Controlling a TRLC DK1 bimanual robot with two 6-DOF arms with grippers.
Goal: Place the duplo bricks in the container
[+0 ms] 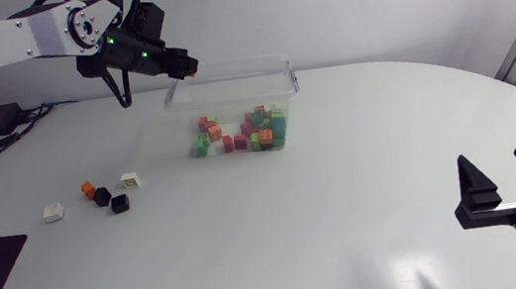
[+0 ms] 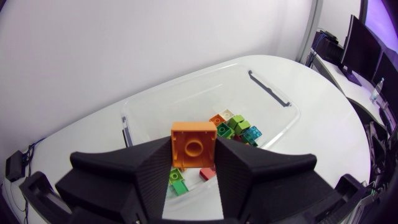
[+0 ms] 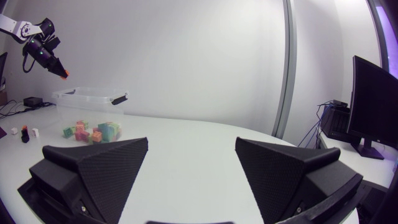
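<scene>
Judging from the table (image 1: 368,220), well along but unfinished. Toward the far edge, a clear container (image 1: 228,68), already holding a mixed heap of bricks (image 1: 242,133) against its near wall. Above the container's far left corner, the left gripper (image 1: 190,69), clamped on an orange brick (image 2: 194,146), not yet dropped in. By the near right corner, the right gripper (image 1: 506,179), fingers wide apart, holding nothing. Toward the left edge, well apart from the container, five loose pieces (image 1: 102,196): two white, two black, one orange. Too small to confirm as duplo; heap overlapping, count impossible to tell.
</scene>
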